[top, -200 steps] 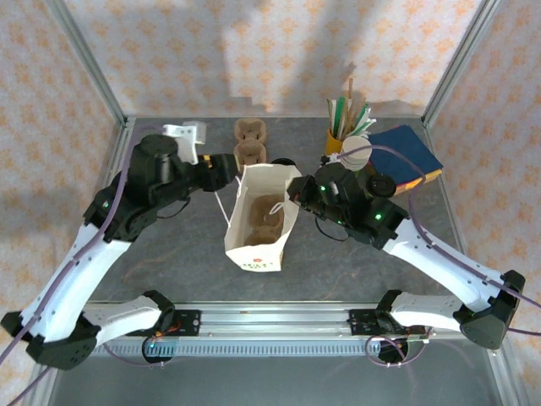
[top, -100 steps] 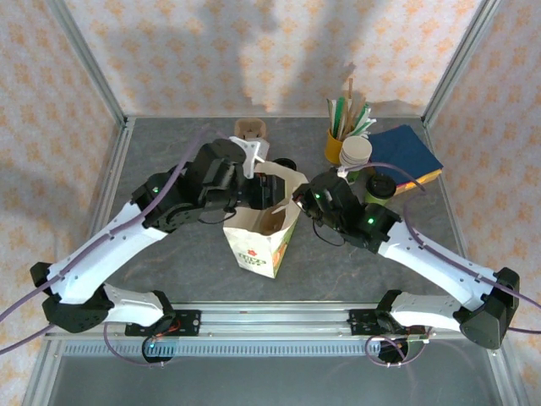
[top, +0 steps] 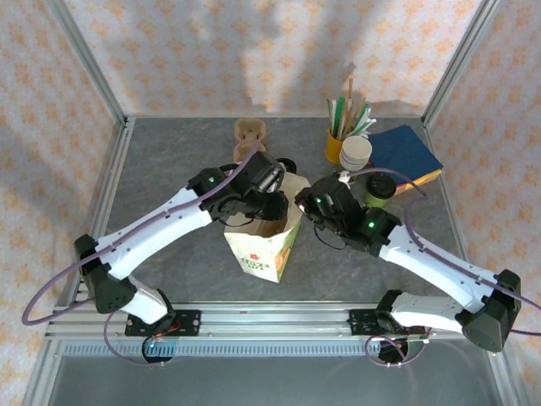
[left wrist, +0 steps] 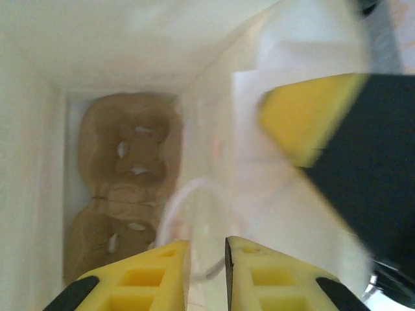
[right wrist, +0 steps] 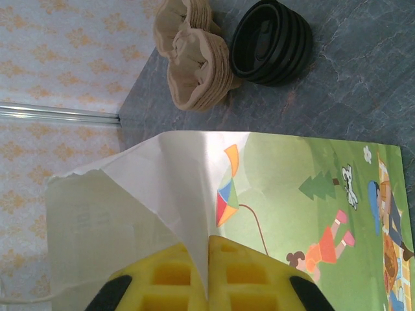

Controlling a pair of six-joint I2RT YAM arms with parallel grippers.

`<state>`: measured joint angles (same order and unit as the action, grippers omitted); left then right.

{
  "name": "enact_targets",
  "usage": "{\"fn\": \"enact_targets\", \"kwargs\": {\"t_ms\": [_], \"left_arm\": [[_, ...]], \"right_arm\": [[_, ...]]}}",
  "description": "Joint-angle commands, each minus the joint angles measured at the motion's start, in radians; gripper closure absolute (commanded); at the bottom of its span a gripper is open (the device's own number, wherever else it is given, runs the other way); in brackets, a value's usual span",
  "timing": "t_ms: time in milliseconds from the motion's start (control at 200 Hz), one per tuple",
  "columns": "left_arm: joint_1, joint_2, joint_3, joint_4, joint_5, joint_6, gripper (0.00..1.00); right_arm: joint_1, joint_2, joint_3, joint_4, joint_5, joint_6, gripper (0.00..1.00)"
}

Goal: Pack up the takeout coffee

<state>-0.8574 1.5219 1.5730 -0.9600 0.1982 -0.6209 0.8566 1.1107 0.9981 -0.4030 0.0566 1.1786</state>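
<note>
The takeout coffee (top: 379, 188), a white and green cup with a black lid, stands right of the paper bag (top: 262, 241), behind my right arm. Neither gripper touches it. My left gripper (top: 272, 203) reaches down into the bag's mouth. In the left wrist view its jaws (left wrist: 207, 243) stand a narrow gap apart, with the bag's white cord handle (left wrist: 188, 223) and inner wall between them. A brown cup carrier (left wrist: 123, 188) lies on the bag's floor. My right gripper (top: 302, 203) is shut on the bag's right rim (right wrist: 188, 188), pinching the white paper (right wrist: 209, 259).
Behind the bag lie stacked brown carriers (top: 249, 133) and black lids (top: 286, 163). At the back right stand a yellow cup of sticks and straws (top: 336, 139), a lidless stack of cups (top: 356, 152) and blue napkins (top: 406, 152). Frame posts rise at the table's corners.
My left arm swung right from the table's left side and dipped into the bag's mouth, its jaws narrowing. The bag's top leaned a little. The right gripper kept its pinch on the rim.
</note>
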Motion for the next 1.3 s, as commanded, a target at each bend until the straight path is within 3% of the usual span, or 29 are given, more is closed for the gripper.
{"fn": "enact_targets", "kwargs": {"t_ms": [0,460,966,1296], "left_arm": [[0.011,0.027,-0.017,-0.059,-0.006,0.067,0.77],[0.048,0.152,-0.110,0.000,0.098,0.154,0.81],[0.048,0.234,-0.230,0.181,0.262,0.189,0.87],[0.048,0.298,-0.278,0.252,0.286,0.192,0.91]], "right_arm": [[-0.006,-0.024,-0.012,0.031,0.022,0.010,1.00],[-0.017,-0.035,-0.030,0.023,-0.004,0.009,1.00],[-0.036,-0.027,-0.032,0.026,-0.051,-0.003,1.00],[-0.044,-0.064,-0.058,0.031,-0.052,0.009,1.00]]}}
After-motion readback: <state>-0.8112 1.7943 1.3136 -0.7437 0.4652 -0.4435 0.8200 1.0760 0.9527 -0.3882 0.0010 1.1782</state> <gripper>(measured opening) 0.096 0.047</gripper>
